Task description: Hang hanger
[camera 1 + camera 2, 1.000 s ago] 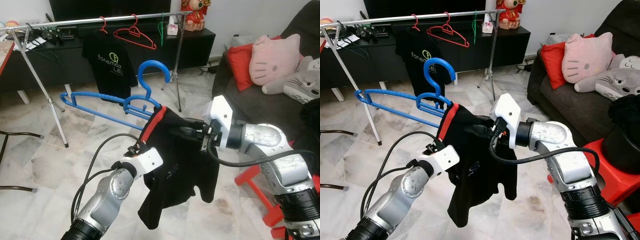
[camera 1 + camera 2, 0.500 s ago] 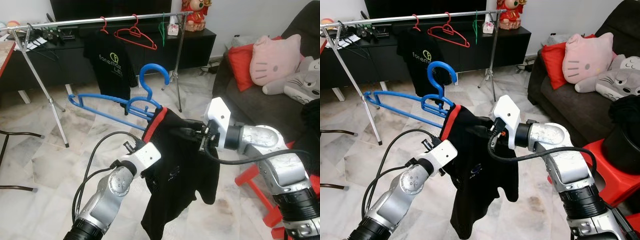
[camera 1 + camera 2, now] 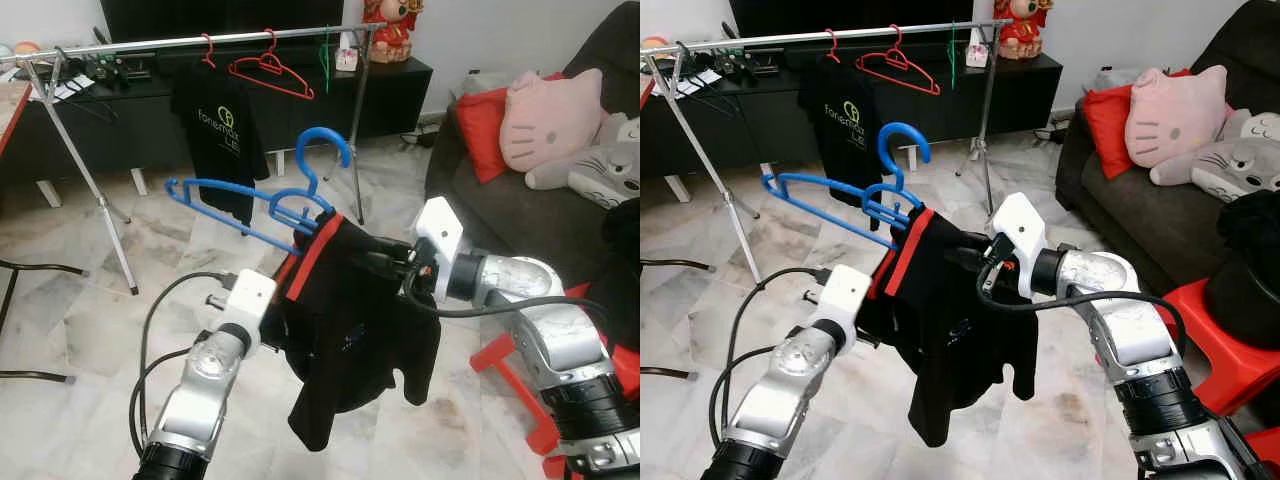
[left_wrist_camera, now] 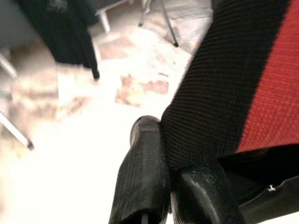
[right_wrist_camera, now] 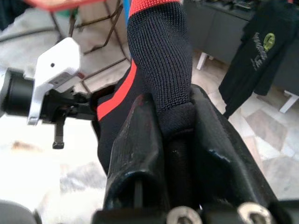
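A blue hanger point(image 3: 250, 198) sticks up and to the left out of the red collar of a black shirt point(image 3: 352, 330), held in mid-air between my arms. My left gripper point(image 3: 285, 308) is shut on the shirt's edge just below the red band point(image 4: 266, 88); its fingers point(image 4: 145, 168) pinch the cloth. From the right, my right gripper point(image 3: 377, 262) is shut on a bunched fold of the shirt point(image 5: 161, 70) near the collar. The clothes rack's rail point(image 3: 150, 44) stands at the back, well beyond the hanger's hook point(image 3: 328, 140).
On the rail hang two red hangers point(image 3: 268, 70), a green one point(image 3: 322, 60) and a black logo shirt point(image 3: 222, 130). A dark TV cabinet point(image 3: 390, 85) is behind. A sofa with cushions point(image 3: 545, 115) stands right, and a red stool point(image 3: 520, 375) low right. Marble floor lies below.
My left wrist has swung left and down along the shirt's edge. The hanger and collar have shifted a little to the right, and the hanger's long arm now tilts more steeply.
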`<state>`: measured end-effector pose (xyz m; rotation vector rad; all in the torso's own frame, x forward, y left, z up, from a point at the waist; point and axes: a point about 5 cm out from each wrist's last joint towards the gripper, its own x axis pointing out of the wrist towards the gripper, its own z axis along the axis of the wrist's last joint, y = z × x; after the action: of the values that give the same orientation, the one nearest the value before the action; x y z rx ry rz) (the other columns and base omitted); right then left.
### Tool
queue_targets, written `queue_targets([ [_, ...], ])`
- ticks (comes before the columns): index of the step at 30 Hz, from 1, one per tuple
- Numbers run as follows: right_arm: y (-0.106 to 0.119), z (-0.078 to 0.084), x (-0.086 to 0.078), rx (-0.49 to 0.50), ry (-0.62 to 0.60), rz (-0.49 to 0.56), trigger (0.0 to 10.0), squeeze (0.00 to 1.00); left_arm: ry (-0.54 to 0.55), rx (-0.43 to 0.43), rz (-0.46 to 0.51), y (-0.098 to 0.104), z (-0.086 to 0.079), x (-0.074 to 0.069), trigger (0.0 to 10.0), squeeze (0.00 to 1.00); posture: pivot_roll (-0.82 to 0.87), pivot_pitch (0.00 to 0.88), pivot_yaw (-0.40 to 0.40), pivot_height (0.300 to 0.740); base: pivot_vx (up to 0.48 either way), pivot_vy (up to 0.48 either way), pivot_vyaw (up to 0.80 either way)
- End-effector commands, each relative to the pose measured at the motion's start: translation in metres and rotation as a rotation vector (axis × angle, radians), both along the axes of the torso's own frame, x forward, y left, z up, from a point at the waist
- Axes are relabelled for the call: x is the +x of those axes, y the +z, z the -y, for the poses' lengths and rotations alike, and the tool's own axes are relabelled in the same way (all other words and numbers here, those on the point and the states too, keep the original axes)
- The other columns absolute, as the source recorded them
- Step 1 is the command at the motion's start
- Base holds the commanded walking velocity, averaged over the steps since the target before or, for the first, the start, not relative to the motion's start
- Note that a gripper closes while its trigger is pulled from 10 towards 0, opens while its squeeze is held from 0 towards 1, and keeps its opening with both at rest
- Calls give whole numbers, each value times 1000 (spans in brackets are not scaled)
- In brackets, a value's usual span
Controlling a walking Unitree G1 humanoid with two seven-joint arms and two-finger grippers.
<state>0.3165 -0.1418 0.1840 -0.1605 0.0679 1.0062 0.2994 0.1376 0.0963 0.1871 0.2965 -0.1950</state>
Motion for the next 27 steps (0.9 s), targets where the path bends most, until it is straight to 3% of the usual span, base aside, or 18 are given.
queue_targets([
  [1, 13, 17, 4, 71, -85, 56, 10000, 0, 73, -21, -54, -7, -14, -1, 0, 0, -72, 0, -84, 740, 0, 0, 0],
  [4, 14, 23, 5, 140, -108, 51, 10000, 0, 108, -60, -86, -11, -22, -2, 0, 0, -72, 0, -83, 740, 0, 0, 0],
  [5, 16, 27, 2, 224, -107, 50, 10000, 0, 139, -99, -111, -15, -28, -3, 0, 0, -75, 0, -78, 740, 0, 0, 0],
  [9, 19, 32, -7, 345, -52, 51, 10000, 0, 174, -153, -137, -17, -34, -3, 0, 0, -75, 0, -75, 740, 0, 0, 0],
  [11, 22, 33, -12, 398, -4, 54, 10000, 0, 181, -165, -145, -18, -36, -3, 0, 0, -75, 0, -73, 740, 0, 0, 0],
  [15, 34, 38, -38, 574, 215, 81, 10000, 0, 197, -213, -163, -19, -42, -2, 0, 0, -74, 0, -70, 740, 0, 0, 0],
  [19, 36, 39, -43, 598, 267, 82, 10000, 0, 194, -211, -167, -20, -43, -2, 0, 0, -75, 0, -69, 740, 0, 0, 0],
  [21, 38, 39, -53, 596, 373, 65, 10000, 0, 189, -206, -171, -20, -46, -2, 0, 0, -81, 0, -65, 740, 0, 0, 0],
  [27, 27, 37, -57, 478, 527, -19, 10000, 0, 177, -210, -180, -20, -47, 0, 0, 0, -101, 0, -56, 740, 0, 0, 0],
])
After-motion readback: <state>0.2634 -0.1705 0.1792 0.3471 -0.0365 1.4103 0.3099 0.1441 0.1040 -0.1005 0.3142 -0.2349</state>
